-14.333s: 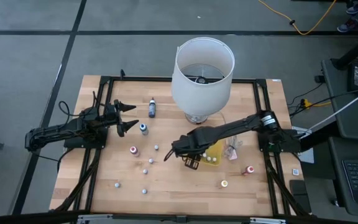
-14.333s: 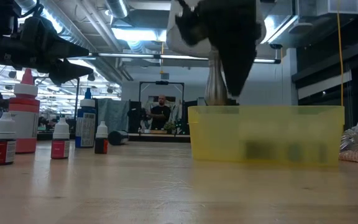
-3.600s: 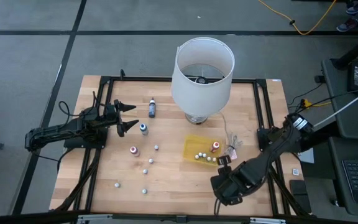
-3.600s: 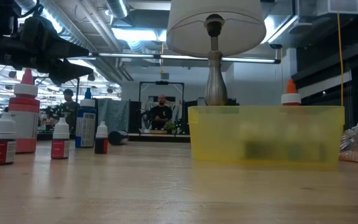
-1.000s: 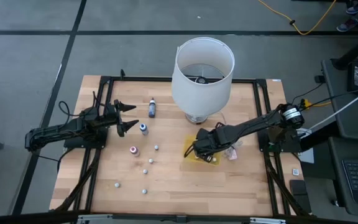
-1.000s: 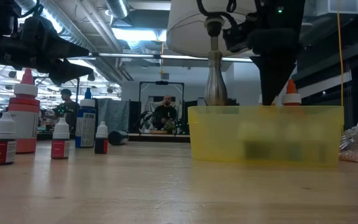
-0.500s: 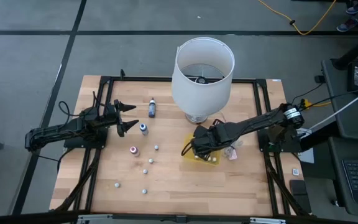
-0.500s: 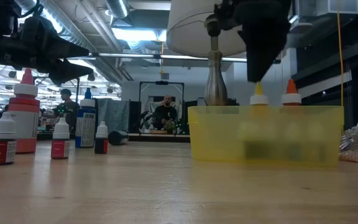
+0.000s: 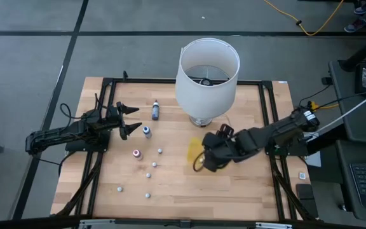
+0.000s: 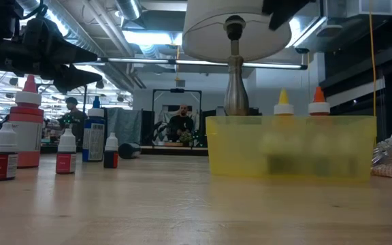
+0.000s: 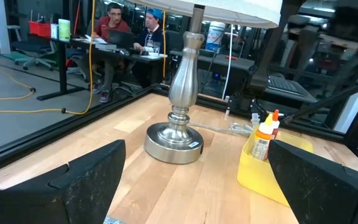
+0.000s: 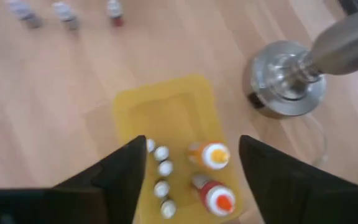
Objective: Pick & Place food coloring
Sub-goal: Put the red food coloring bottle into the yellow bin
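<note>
The food coloring is split: two bottles (image 12: 211, 155) with yellow and orange tops stand upright in the yellow tray (image 12: 166, 112) beside a row of tiny white ones (image 12: 161, 169), while others (image 9: 147, 131) stand scattered on the table (image 9: 176, 191). The tray sits near the lamp (image 9: 206, 73). The right gripper (image 12: 191, 180) hangs above the tray, jaws apart and empty. The left gripper (image 9: 127, 119) waits wide open at the table's left.

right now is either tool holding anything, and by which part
Nothing is held. The right tool hangs open above the flat yellow rectangular tray; the left tool waits open.
</note>
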`<move>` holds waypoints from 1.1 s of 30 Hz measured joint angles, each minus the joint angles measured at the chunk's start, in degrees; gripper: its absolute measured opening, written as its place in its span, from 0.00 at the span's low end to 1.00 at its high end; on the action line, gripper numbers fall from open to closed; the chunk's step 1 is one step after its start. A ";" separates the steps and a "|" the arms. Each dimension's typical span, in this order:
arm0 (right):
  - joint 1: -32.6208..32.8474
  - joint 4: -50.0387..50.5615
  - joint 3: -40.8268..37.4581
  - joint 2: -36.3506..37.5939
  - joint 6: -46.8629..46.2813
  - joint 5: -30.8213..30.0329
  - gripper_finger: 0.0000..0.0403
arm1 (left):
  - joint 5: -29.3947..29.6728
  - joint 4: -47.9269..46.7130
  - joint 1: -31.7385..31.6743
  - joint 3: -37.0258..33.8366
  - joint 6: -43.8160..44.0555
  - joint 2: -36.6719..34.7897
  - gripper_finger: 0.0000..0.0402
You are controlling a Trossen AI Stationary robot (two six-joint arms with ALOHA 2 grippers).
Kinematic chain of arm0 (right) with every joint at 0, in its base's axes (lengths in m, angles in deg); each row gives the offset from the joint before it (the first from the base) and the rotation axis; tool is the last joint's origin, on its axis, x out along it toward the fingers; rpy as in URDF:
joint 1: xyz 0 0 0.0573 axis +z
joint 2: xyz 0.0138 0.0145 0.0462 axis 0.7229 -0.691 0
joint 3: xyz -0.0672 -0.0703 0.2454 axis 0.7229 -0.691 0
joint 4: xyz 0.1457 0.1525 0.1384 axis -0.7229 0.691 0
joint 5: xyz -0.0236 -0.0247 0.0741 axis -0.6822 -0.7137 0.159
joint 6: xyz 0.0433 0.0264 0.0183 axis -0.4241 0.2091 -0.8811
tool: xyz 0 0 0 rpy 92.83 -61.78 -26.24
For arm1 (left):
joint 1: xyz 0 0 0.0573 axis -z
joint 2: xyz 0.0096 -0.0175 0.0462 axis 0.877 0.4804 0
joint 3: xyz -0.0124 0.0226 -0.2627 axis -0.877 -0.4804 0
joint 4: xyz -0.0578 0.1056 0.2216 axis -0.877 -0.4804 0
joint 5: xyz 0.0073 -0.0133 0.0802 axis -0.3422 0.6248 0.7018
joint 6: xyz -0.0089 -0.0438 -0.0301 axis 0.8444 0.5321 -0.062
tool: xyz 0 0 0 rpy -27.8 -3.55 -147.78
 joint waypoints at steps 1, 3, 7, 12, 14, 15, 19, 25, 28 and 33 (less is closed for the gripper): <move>0.86 -0.01 0.00 0.28 0.13 0.08 0.68 | 0.00 0.00 0.01 0.01 0.00 0.00 0.97; 2.64 0.00 0.00 0.94 0.64 0.12 0.75 | 0.02 0.00 0.00 0.00 0.00 0.00 0.97; 6.77 -0.03 0.00 2.39 1.93 -1.05 0.85 | 0.00 0.00 0.01 0.01 0.00 0.00 0.97; 13.00 -2.86 -4.29 6.03 0.14 -1.63 0.88 | 0.00 0.00 0.02 0.01 0.00 0.00 0.97; 15.34 -4.53 -7.48 8.06 0.11 -1.67 0.88 | 0.00 0.00 0.01 0.00 0.00 0.00 0.97; 16.42 -5.72 -9.33 9.14 0.07 -1.68 0.88 | 0.00 -0.01 0.01 0.01 0.00 0.00 0.97; 19.56 -11.66 -17.51 14.36 0.01 -1.68 0.88 | 0.00 0.00 0.01 0.02 0.00 0.00 0.97; 21.56 -23.71 -32.38 23.90 -0.04 -1.64 0.88 | 0.00 0.00 0.02 0.02 0.00 0.00 0.97; 21.52 -30.18 -39.58 29.17 0.12 -1.24 0.88 | 0.00 0.00 0.02 0.01 0.00 0.00 0.97; 20.16 -38.19 -50.48 38.87 0.18 -1.12 0.88 | 0.00 0.00 0.02 0.02 0.00 0.00 0.97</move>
